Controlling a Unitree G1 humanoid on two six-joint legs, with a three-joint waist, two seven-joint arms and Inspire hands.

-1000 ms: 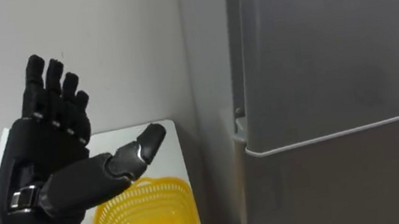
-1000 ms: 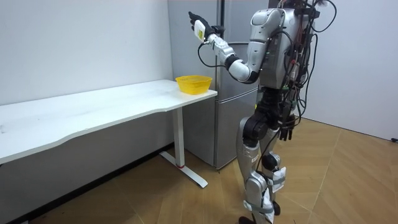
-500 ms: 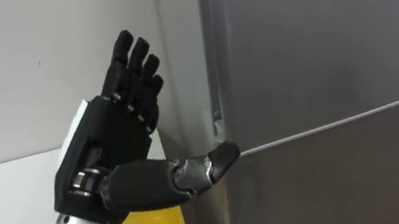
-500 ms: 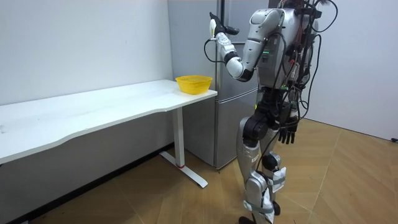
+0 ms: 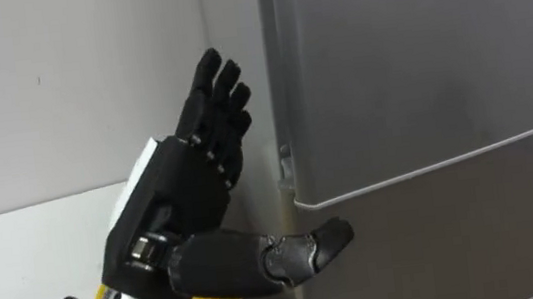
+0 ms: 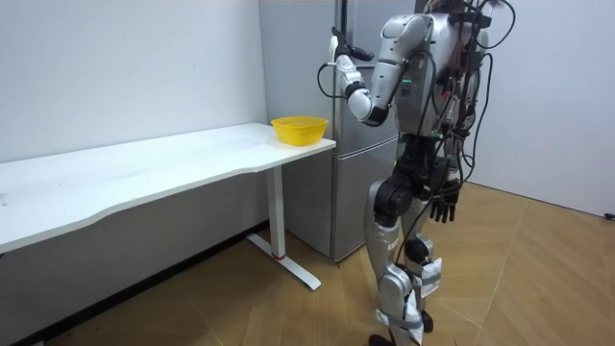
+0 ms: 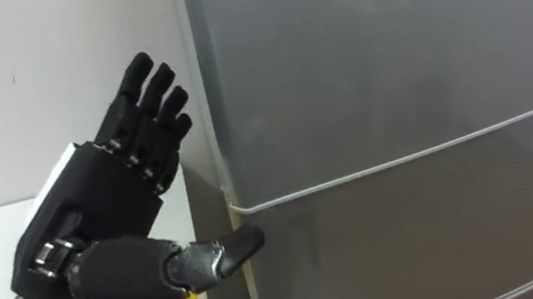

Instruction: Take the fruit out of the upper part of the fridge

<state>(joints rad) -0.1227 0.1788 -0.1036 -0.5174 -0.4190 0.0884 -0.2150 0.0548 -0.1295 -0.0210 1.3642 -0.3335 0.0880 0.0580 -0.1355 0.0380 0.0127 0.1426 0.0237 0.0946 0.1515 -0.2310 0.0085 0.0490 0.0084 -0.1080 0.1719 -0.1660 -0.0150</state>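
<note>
While the robot stands upright before the fridge point(image 5: 419, 72), its left arm is raised to shoulder height and bent at the elbow, and the right arm hangs straight down at its side. The fridge takes up the eye views from 12 to 5 o'clock. Both doors are shut, so whatever the upper part holds is hidden. A pale seam point(image 5: 449, 158) between the upper and lower doors runs from centre towards 3 o'clock.

The left hand point(image 5: 176, 195) rises from 7 o'clock, thumb side of the hand to the camera, just beside the fridge's left edge. Its fingers point(image 5: 219, 89) are straight and close together, pointing to 1 o'clock and holding nothing. The thumb point(image 5: 303, 251) is stretched out flat towards 3 o'clock, its tip in front of the lower door, just under the seam. Whether it touches the door cannot be told.

In the room view the right hand point(image 6: 444, 206) hangs beside the hip, fingers loose, apart and empty.

A white wall point(image 5: 39, 95) lies behind the left hand, from 9 to 11 o'clock. A white table point(image 6: 144, 173) stands along it, its end near the fridge's side. A yellow bowl point(image 6: 299, 128) sits on that end; in the eye views it peeks out at 7 o'clock under the wrist.
</note>
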